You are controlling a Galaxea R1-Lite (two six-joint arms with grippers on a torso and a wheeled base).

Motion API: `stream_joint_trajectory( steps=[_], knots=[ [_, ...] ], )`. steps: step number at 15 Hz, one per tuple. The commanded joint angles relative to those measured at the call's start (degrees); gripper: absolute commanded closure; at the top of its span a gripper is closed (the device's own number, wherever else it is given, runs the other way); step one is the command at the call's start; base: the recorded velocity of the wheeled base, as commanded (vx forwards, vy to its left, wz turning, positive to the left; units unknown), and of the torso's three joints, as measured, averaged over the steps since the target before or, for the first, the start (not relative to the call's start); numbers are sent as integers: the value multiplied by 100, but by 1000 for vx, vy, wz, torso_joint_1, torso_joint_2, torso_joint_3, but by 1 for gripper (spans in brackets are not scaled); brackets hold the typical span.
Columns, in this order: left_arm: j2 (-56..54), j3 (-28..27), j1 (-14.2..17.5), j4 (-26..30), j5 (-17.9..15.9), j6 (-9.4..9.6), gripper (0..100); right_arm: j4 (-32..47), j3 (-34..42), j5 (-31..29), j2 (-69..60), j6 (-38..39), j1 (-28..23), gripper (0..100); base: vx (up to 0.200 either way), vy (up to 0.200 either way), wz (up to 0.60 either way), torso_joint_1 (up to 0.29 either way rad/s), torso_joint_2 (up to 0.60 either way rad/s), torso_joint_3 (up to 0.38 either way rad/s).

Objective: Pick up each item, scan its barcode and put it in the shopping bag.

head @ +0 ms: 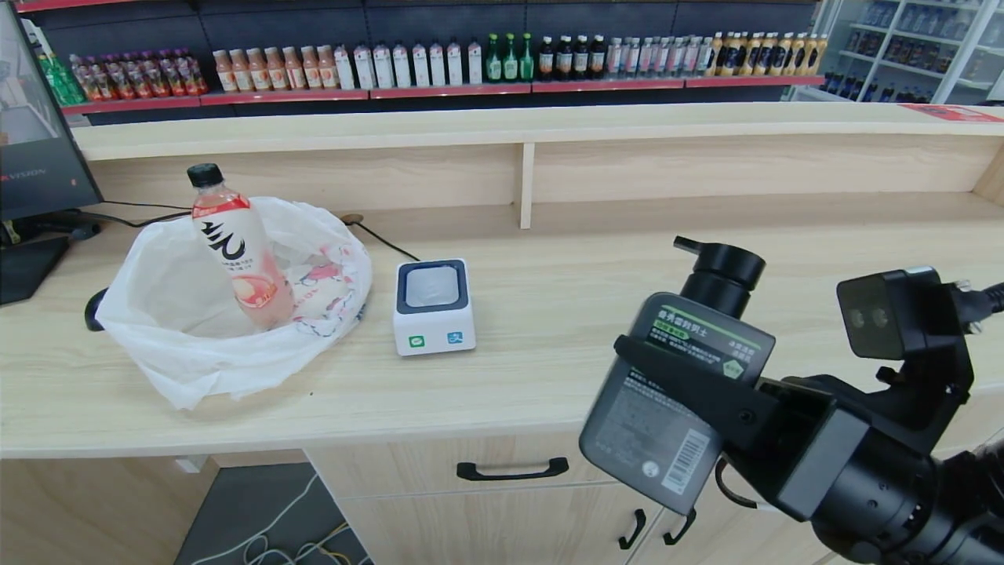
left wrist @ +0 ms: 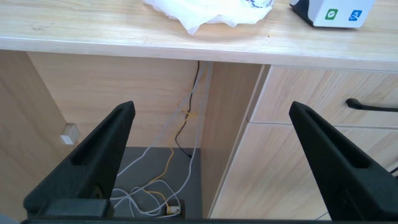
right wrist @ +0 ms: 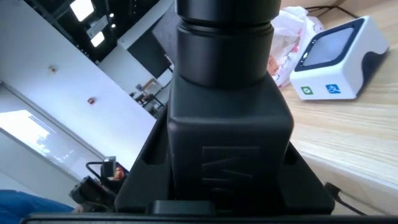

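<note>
My right gripper is shut on a dark grey pump bottle, held tilted in the air at the counter's front right, its barcode label facing up towards my head camera. In the right wrist view the pump bottle stands between the fingers. A white barcode scanner sits mid-counter; the scanner lies beyond the bottle. A white shopping bag at the left holds an upright pink drink bottle. My left gripper hangs open in front of the counter edge, nothing between its fingers.
A monitor stands at the far left of the wooden counter. A raised wooden shelf runs along the back. Drawers with black handles sit under the counter front. Cables lie on the floor.
</note>
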Motion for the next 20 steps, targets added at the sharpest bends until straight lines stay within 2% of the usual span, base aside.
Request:
stream_joint_trajectory(
  steps=[1,8,20],
  knots=[
    [-2,0,1,0,3,-4,0,-8,-262,1,201,120,132,100,0,0,0,0,0,0],
    [-2,0,1,0,3,-4,0,-8,-1027,-7,535,410,185,100,0,0,0,0,0,0],
    [-2,0,1,0,3,-4,0,-8,-1141,-7,544,383,343,100,0,0,0,0,0,0]
  ],
)
